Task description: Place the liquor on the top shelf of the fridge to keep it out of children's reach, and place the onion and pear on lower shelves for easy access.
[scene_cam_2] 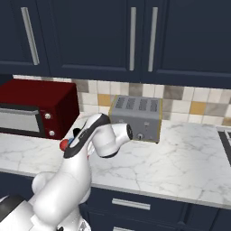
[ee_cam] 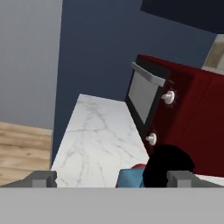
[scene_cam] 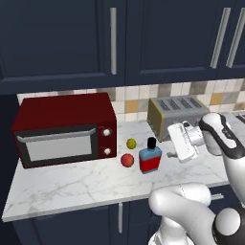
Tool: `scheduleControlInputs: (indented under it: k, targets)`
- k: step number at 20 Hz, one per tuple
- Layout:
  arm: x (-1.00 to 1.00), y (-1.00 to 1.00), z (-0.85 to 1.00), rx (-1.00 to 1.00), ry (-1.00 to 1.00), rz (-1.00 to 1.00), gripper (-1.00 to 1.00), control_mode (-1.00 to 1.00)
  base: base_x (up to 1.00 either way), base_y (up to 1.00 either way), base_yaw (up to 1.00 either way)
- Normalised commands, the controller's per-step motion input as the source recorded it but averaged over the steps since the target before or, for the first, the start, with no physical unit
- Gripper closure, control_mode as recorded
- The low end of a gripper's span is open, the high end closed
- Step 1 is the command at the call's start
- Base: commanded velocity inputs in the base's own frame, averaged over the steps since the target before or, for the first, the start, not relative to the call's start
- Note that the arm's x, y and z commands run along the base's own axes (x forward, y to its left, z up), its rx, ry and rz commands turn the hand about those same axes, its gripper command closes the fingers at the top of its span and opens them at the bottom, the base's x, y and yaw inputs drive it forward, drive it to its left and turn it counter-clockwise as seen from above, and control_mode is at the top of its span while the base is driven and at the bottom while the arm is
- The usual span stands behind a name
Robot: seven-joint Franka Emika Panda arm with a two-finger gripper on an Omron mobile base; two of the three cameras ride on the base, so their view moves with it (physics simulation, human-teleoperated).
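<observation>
Liquor (scene_cam: 150, 159) bottle on the marble counter (scene_cam: 72, 186), beside the red microwave (scene_cam: 64, 129).
Largest to smallest: counter, microwave, bottle, onion (scene_cam: 127, 160), pear (scene_cam: 131, 143). The gripper (scene_cam: 173, 154) hangs released near the bottle; straddle its body squarely, below the cap, before clamping.

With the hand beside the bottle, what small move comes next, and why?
Probably ease the open gripper forward around the squat blue liquor bottle with black cap, then close: its fingertips stand wide, nothing between them, and the bottle stands upright on the marble counter.
</observation>
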Motion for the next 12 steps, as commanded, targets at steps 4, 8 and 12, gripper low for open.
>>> scheduleControlInputs:
  k: [4, 8, 12]
  targets:
    - [0.26, 0.00, -0.14, 0.00, 0.00, 0.00, -1.00, -1.00, 0.00, 0.00, 0.00]
    - [0.23, 0.00, -0.20, 0.00, 0.00, 0.00, -1.00, -1.00, 0.00, 0.00, 0.00]
    - [0.24, 0.00, -0.22, 0.00, 0.00, 0.00, -1.00, -1.00, 0.00, 0.00, 0.00]
